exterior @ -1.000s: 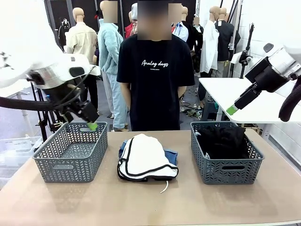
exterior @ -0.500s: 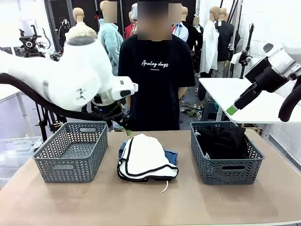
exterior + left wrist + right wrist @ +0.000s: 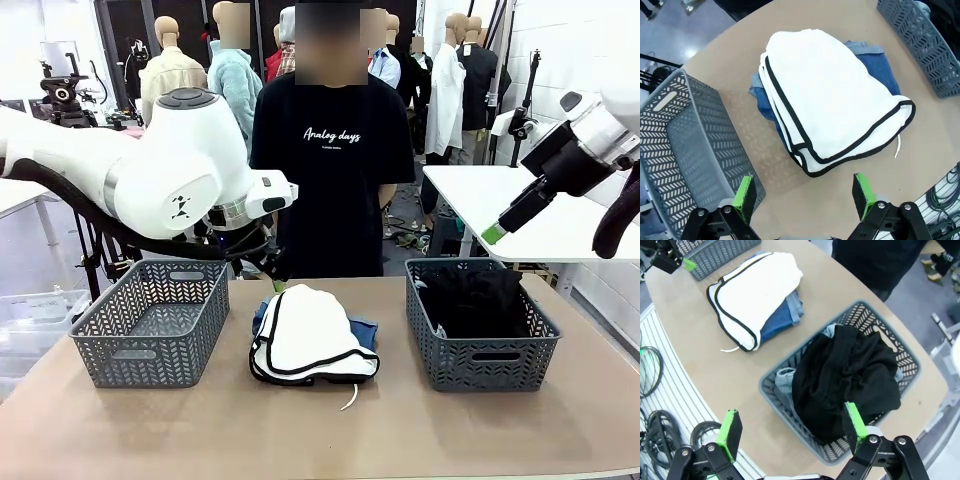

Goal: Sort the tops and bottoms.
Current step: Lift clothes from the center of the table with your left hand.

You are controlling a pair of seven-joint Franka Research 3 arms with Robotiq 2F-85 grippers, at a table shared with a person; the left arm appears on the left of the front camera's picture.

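The fingers of the left gripper are standing fully apart and gripping nothing. They are hanging well above the table, still short of the white top, which is lying folded on a blue denim garment on the table between the baskets. This wide opening probably suits a pinch on soft cloth. The right gripper is likewise gaping empty, poised high over the right basket, where the black top is lying bunched. The left basket is sitting empty.
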